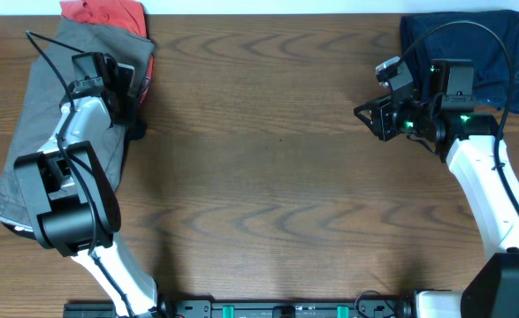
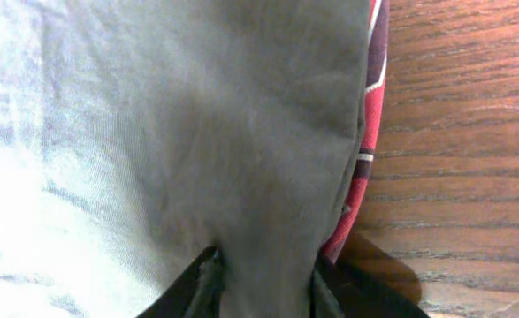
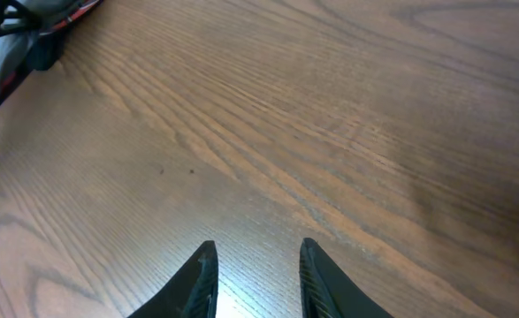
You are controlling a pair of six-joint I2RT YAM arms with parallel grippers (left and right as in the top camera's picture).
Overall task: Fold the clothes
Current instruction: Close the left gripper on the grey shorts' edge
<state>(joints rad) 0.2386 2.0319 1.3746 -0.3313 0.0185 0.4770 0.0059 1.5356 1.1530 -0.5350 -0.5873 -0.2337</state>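
1. Grey-olive shorts (image 1: 38, 132): lie spread at the counter's (image 1: 259, 177) left end. The long axis runs from the counter's far edge towards its near left corner, slanting a little leftward as it comes nearer. The overhead view does not show which end is the waistband.
2. Red-orange T-shirt (image 1: 104, 13): lies at the far left of the counter, mostly under the far end of the shorts. It shows as a bunched red patch at the far edge and a thin red strip (image 2: 370, 132) with white marks along the shorts' right border.
3. Dark navy garment (image 1: 498, 44): lies in a roughly square heap in the counter's far right corner.
4. Left hand (image 1: 128, 97): sits over the right border of the shorts at the counter's far left. In the wrist view its fingers (image 2: 208, 281) are still apart around a raised ridge of the grey cloth (image 2: 197, 132).
5. Right hand (image 1: 370, 119): is above bare wood, just inward of the navy garment. In the wrist view it (image 3: 257, 265) has its fingers apart, with only wood showing between them.
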